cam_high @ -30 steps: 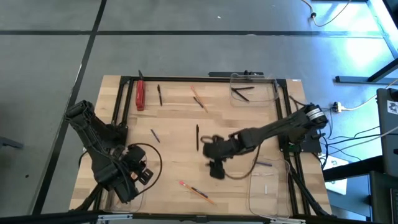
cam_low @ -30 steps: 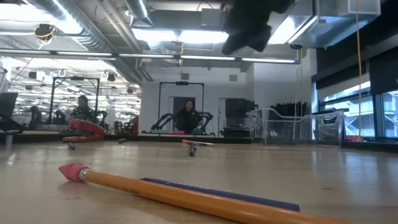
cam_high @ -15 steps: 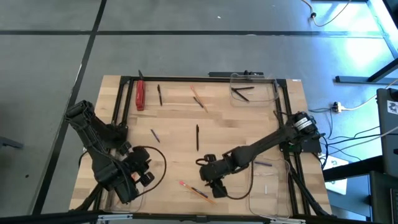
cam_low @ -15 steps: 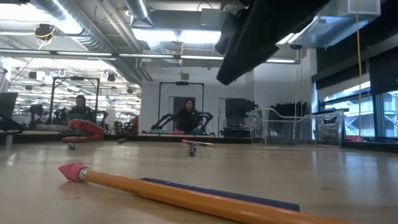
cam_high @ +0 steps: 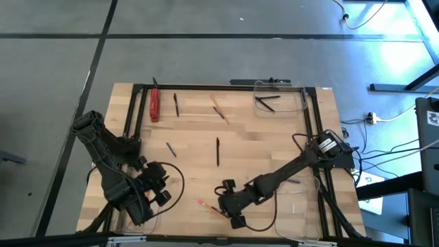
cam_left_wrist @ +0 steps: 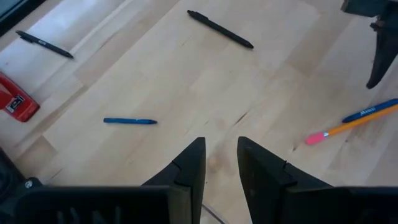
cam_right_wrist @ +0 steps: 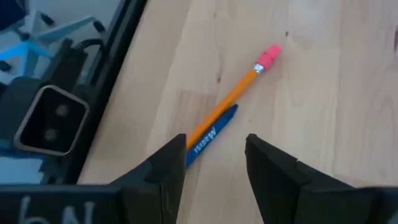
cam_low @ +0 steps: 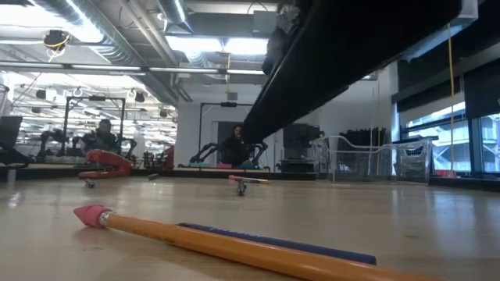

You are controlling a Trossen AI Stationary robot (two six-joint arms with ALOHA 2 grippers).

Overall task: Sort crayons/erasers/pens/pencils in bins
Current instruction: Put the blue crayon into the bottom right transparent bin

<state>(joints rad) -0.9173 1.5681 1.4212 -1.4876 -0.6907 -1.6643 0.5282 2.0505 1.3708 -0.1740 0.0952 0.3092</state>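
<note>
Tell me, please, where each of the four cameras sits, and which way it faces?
High: overhead, facing down on the table; both arms show.
Low: at tabletop height, facing the room; the pencil is nearest, an arm overhead.
Left wrist: past the open left end effector.
Right wrist: past the open right end effector.
All four share that pencil.

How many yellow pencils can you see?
2: front pencil by the right tool, back pencil near the far edge; another may lie crossed with it.
</note>
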